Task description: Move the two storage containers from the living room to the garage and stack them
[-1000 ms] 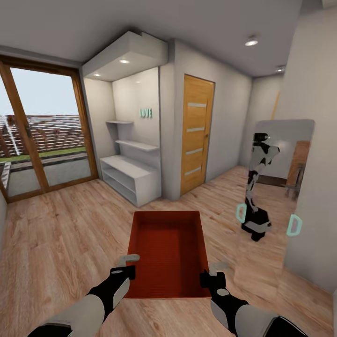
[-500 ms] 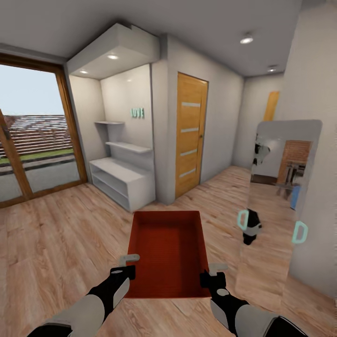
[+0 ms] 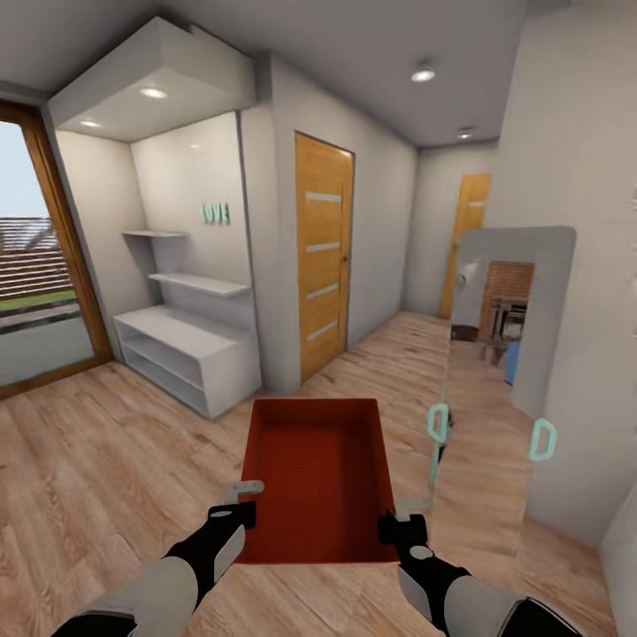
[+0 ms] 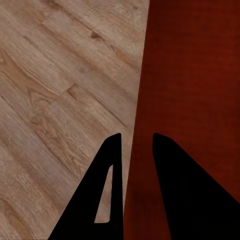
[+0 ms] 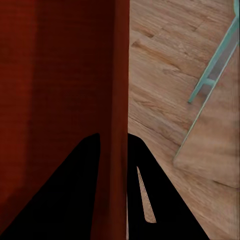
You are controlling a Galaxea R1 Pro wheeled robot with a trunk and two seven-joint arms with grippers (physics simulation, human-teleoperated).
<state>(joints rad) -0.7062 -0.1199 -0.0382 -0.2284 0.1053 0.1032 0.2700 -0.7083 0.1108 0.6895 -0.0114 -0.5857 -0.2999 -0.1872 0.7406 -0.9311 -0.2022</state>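
So the storage container (image 3: 317, 482) is a lidless orange-red box with thin straight walls and a finely ribbed bottom, carried level out front over the light wood-plank floor (image 3: 97, 460). Its long axis runs straight away from the robot, toward the hallway with the orange-wood door (image 3: 322, 252), white shelf unit (image 3: 181, 349) on the left, mirror (image 3: 500, 389) on the right. The left gripper (image 3: 241, 501) is pinching the left wall near the close corner, one finger on each side. The right gripper (image 3: 400, 518) is clamped on the right wall likewise.
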